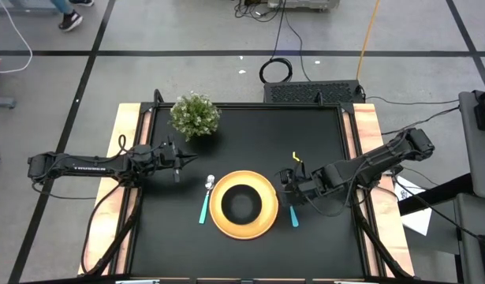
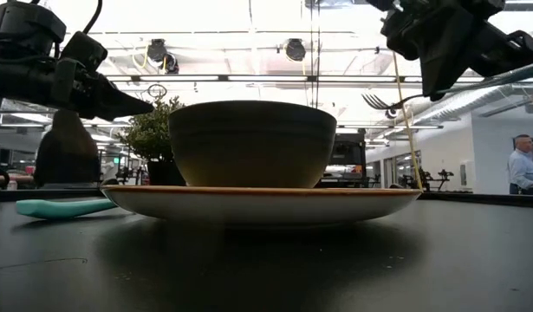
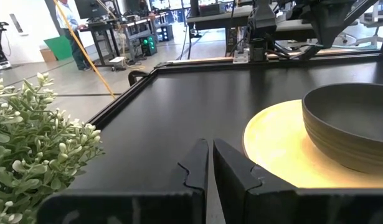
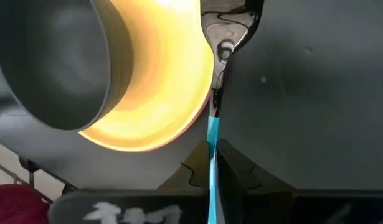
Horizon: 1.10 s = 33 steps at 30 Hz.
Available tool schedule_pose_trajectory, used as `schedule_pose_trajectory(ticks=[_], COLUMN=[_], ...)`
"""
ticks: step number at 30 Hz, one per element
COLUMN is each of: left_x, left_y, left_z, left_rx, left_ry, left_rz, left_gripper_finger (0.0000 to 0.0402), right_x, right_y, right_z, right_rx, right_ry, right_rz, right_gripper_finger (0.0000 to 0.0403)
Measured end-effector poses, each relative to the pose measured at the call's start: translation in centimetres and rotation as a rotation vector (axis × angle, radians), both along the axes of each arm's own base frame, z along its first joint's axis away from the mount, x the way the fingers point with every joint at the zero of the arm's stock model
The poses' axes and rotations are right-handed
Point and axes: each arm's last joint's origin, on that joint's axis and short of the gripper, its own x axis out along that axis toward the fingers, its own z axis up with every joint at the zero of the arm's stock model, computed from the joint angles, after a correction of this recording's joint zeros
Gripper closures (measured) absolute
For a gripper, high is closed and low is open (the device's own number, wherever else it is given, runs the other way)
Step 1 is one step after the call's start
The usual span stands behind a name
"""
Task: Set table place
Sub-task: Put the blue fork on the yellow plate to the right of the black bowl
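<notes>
The right gripper (image 1: 287,188) hovers raised beside the yellow plate (image 1: 243,224), fingers clamped on the teal handle of the fork (image 4: 217,87), whose metal tines point ahead of the fingertips. The left gripper (image 1: 193,161) hovers pinched narrow, empty, the spoon (image 1: 206,199) lying just ahead. The black bowl (image 1: 242,203) sits centred on the plate.

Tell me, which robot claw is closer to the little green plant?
Left. The left gripper sits just beside the plant; the right gripper, holding the fork, is across the yellow plate.

Yellow plate (image 1: 262,211); black bowl (image 1: 242,203); teal-handled spoon (image 1: 205,203), fork (image 4: 215,118); matte black table (image 1: 250,130).
</notes>
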Motion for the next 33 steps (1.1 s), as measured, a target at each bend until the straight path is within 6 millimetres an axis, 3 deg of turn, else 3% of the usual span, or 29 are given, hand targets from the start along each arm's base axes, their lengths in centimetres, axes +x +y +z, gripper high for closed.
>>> schedule_pose_trajectory(ticks=[17, 33], left_x=[0.0, 0.0], left_y=[0.0, 0.0], left_z=[0.0, 0.0], left_rx=[0.000, -0.001], left_ry=[0.004, 0.004], left_rz=[0.000, 0.000], left_gripper_finger=[0.0371, 0.0371], right_x=[1.4, 3.7], right_y=[-2.1, -2.7], right_z=[0.2, -2.0], right_rx=[-0.040, -0.042], right_ry=[-0.085, -0.078], right_rz=[0.053, 0.080], right_gripper_finger=[0.0403, 0.0403])
